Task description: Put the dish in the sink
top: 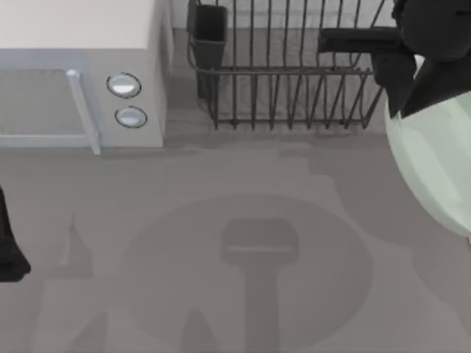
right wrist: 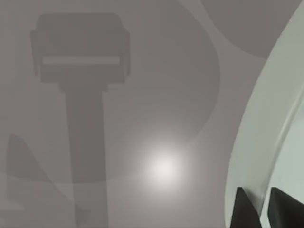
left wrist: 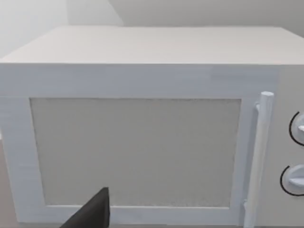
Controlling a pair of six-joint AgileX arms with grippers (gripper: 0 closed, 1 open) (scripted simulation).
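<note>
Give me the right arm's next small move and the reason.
Probably keep carrying: the right gripper pinches the rim of the large pale mint-green round dish, held above the grey table at the top view's right edge. No sink is in view, so don't release yet.

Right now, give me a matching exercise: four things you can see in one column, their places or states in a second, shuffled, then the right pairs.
1. Pale mint-green round plate
2. White microwave with two round knobs
3. Black wire dish rack
4. Left arm's end effector

A. Top view's left edge, parked
B. Back left of the table
C. Back, right of the microwave
D. Gripped at its rim by the right end effector

Pairs: 1-D, 2-B, 3-C, 4-A
</note>
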